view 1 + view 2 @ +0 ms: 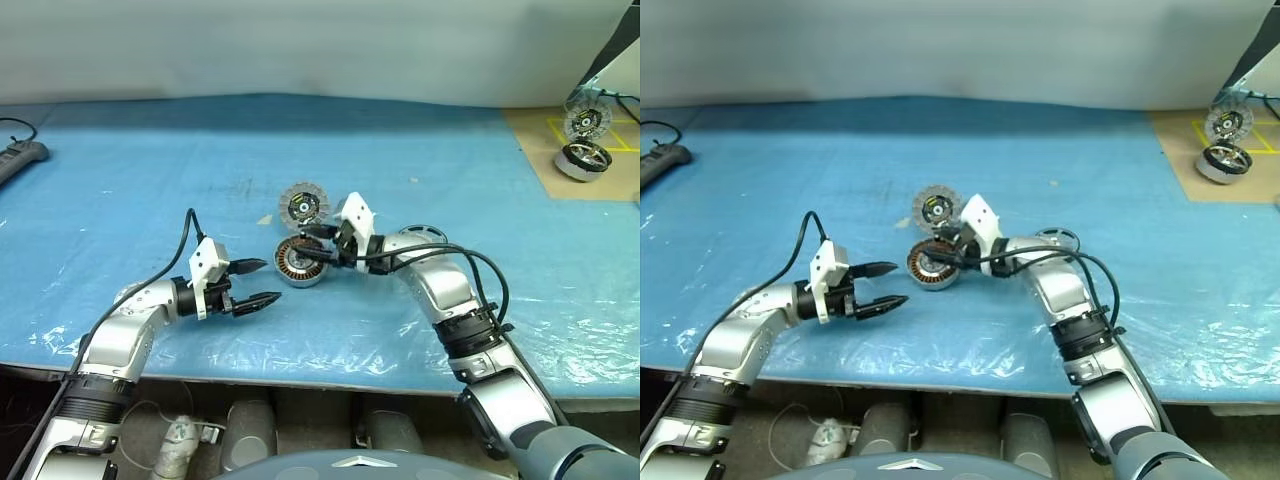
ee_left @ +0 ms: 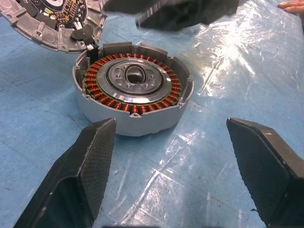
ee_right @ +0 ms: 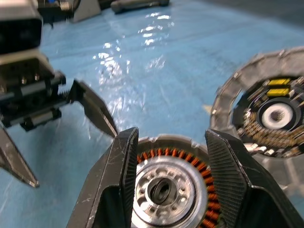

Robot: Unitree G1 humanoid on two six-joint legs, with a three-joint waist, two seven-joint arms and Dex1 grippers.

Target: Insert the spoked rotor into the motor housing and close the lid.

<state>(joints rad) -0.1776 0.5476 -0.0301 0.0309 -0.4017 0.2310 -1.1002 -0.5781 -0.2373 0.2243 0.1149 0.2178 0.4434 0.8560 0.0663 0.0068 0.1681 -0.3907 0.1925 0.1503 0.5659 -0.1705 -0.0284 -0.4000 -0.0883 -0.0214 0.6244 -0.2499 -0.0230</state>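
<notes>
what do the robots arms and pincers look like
Both arms are silver-grey metal shells with black ribbed joint rings near the elbows. Each wrist carries a white boxy camera bracket, fed by a loose black cable. The left pincer and right pincer each have two black tapered fingers; the finger pads have a fine woven, carbon-like texture.
</notes>
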